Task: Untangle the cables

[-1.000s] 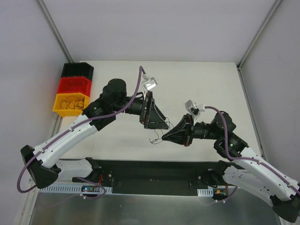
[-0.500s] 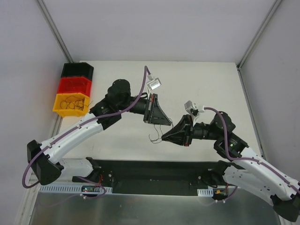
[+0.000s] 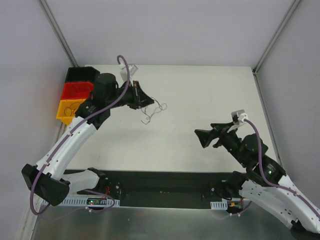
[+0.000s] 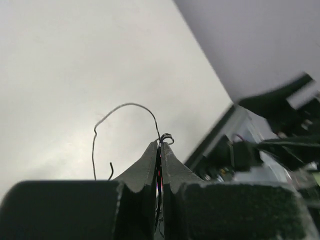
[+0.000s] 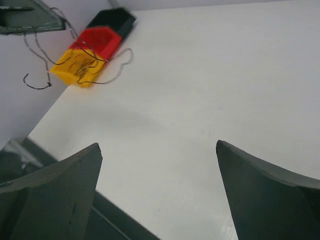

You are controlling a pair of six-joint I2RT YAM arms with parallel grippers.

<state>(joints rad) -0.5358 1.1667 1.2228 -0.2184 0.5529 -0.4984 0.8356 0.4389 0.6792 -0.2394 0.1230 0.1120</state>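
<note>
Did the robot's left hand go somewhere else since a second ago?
Yes. The left hand, pinching the cables, has gone from the middle of the table toward the far left, closer to the coloured bins.

Black, red, yellow bins [image 3: 75, 91] on table [image 3: 210, 90]

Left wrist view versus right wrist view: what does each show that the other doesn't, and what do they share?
Left wrist only: a close-up of the left gripper shut, pinching the cables right at its fingertips. Right wrist only: a close-up of the right gripper open and empty, plus the yellow bin, red bin and black bin in a row. Both: the dangling cables and the white table.
</note>
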